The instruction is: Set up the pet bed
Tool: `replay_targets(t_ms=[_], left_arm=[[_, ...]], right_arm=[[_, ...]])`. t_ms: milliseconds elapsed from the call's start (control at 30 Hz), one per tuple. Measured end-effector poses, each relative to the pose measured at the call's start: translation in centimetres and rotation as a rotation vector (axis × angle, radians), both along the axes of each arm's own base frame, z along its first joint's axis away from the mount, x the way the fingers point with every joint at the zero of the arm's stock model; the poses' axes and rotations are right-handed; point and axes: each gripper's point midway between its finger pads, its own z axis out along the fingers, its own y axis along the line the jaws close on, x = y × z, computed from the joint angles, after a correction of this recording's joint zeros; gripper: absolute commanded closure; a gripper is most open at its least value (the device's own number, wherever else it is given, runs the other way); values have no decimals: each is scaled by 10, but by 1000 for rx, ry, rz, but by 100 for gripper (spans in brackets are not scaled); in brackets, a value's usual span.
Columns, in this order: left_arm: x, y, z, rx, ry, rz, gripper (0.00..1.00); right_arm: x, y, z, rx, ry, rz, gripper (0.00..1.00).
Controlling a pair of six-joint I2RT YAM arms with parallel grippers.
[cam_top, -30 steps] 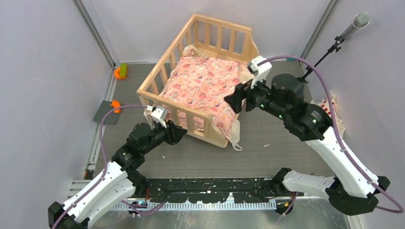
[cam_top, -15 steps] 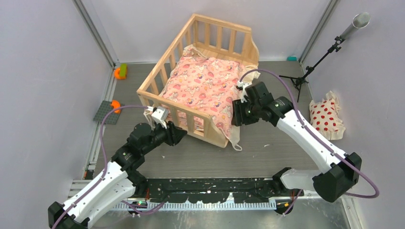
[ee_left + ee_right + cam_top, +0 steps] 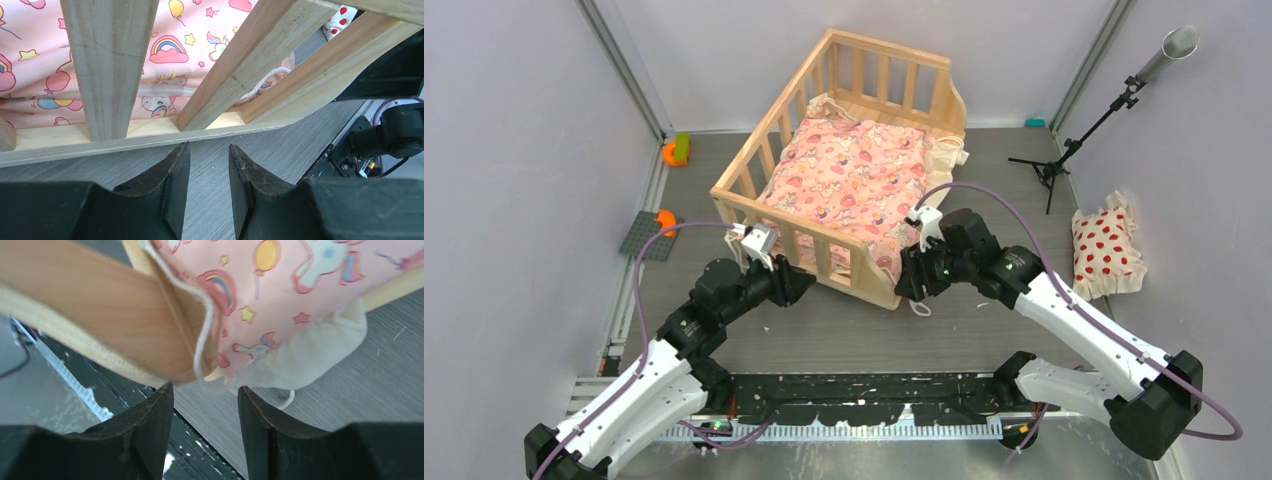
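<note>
The pet bed [image 3: 744, 180], a light wood slatted crib frame, stands mid-table with the pink cartoon-print cushion [image 3: 849, 185] inside; the cushion's near right corner and cream ties [image 3: 918, 300] hang over the frame's open right side. My left gripper [image 3: 807, 281] is open and empty, just before the bed's near rail [image 3: 150, 140]. My right gripper [image 3: 907, 285] is open and empty, close to the bed's near right corner [image 3: 125, 330], with the hanging cushion corner [image 3: 300, 360] and tie just beyond its fingertips. The white pillow with red dots [image 3: 1107, 250] lies at the right wall.
A black stand [image 3: 1064, 150] rises at the back right. Orange and green toy pieces [image 3: 675, 151] and a grey plate [image 3: 649, 235] lie along the left wall. A black rail [image 3: 874, 390] runs along the near edge.
My right arm has swung down and toward the near edge, from over the bed's right side to its near right corner. The left arm has stayed still.
</note>
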Motion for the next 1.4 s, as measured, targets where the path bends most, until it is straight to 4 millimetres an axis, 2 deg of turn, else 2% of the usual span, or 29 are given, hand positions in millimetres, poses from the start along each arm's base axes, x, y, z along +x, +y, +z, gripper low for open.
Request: replay_targets(t_ms=[100, 200, 300, 667, 833, 1033, 1200, 1400], left_arm=[[0, 0, 0, -2, -2, 0, 64], [-1, 0, 0, -1, -2, 0, 64], [-1, 0, 0, 0, -1, -1, 65], [-2, 1, -5, 5, 8, -3, 65], [-3, 0, -6, 7, 13, -9, 64], [-3, 0, -6, 7, 13, -10, 65], [-4, 0, -5, 4, 9, -10, 64], [-6, -1, -5, 3, 11, -25, 65]], right_arm=[[-7, 3, -6, -29, -42, 68, 44], [-6, 3, -7, -47, -74, 93, 45], [-5, 2, -7, -58, -92, 105, 50], [14, -4, -19, -141, -146, 76, 52], [16, 3, -15, -107, -165, 90, 51], [14, 14, -11, -54, -172, 128, 55], [15, 20, -18, -49, -151, 153, 65], [13, 23, -32, -70, -111, 182, 84]])
